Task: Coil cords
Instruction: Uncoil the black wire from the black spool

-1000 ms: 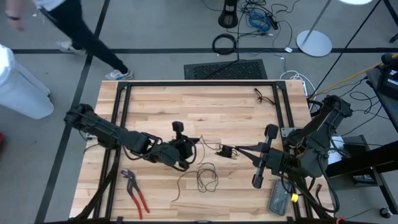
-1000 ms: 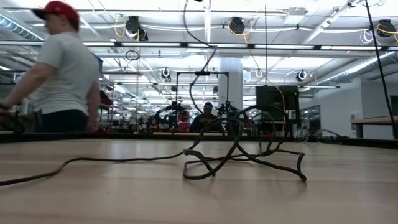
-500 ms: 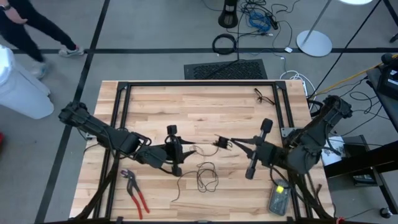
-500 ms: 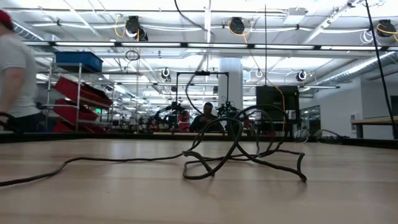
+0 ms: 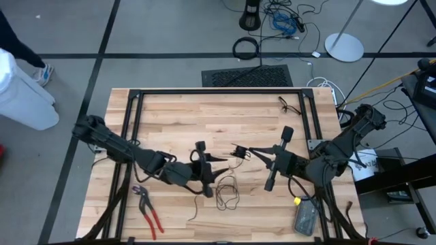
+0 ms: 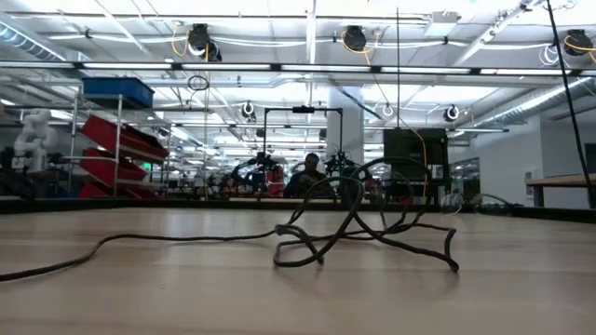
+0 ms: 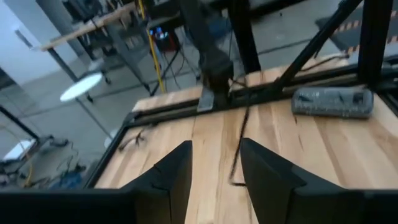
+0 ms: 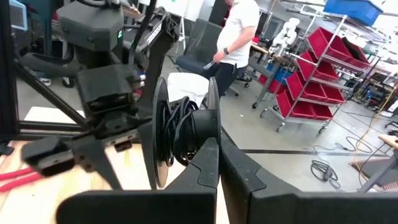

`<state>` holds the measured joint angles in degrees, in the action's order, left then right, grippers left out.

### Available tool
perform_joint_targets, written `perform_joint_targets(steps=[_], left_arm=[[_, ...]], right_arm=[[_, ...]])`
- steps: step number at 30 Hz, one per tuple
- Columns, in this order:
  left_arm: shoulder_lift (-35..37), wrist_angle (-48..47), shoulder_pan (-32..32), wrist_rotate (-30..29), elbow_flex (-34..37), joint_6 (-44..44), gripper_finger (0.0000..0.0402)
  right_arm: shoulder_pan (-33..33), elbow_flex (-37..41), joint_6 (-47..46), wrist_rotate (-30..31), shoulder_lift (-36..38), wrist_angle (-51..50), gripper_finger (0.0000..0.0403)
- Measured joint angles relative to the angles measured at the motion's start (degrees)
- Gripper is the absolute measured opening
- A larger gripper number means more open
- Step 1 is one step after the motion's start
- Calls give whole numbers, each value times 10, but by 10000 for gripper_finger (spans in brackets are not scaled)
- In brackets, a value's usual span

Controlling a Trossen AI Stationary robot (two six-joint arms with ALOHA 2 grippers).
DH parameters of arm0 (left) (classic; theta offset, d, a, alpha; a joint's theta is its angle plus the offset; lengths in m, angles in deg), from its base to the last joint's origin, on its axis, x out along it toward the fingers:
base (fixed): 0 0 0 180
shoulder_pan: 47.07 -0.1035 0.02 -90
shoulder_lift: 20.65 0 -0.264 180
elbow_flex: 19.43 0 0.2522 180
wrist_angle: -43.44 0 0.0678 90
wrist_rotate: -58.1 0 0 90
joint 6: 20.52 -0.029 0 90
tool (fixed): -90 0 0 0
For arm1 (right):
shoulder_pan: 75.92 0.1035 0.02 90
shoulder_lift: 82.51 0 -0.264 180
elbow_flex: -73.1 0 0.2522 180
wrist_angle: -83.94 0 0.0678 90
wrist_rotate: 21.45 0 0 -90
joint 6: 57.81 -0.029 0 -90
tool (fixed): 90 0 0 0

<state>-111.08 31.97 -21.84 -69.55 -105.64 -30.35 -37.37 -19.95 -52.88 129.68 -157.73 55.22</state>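
Note:
The thin black cord lies in loose loops [image 5: 227, 194] on the wooden table, its tail [image 6: 140, 244] trailing away from the loops [image 6: 354, 237]. Its upper end is wound on a small round puck [image 8: 180, 134], held above the table's middle by my right gripper [image 5: 244, 151], which is shut on it. My left gripper [image 5: 216, 161] stands open just left of the puck. In its wrist view the gripper [image 7: 214, 163] shows a strand of cord [image 7: 239, 143] hanging beyond its gap, untouched. My right gripper pinches the puck's nearer disc [image 8: 211, 118] at its rim between its two fingers [image 8: 205, 165]. The fingers lie about level and come from the table's right. The puck stands on edge, lifted clear, with cord hanging slack from it down to the loops.
Red-handled pliers [image 5: 148, 207] lie near the front left. A grey device [image 5: 305, 218] lies at the front right, and a small black cord [image 5: 289, 105] at the far right. Black frame rails [image 5: 218, 92] border the table. A person [image 8: 239, 31] stands in the room beyond.
My right gripper has carried the puck toward the table's left and a little toward the far edge, closer to my left gripper. My left gripper has tipped up and rolled. The loops on the table have kept their place. A person has walked out of view.

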Motion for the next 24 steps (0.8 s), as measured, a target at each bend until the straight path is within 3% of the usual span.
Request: perform_joint_targets(steps=[6,24], left_arm=[[-37,61,-2,-2,0,-46,144],[-44,65,-1,-2,0,-61,144]], right_arm=[[0,0,0,0,0,0,0],[1,0,2,0,0,0,0]])
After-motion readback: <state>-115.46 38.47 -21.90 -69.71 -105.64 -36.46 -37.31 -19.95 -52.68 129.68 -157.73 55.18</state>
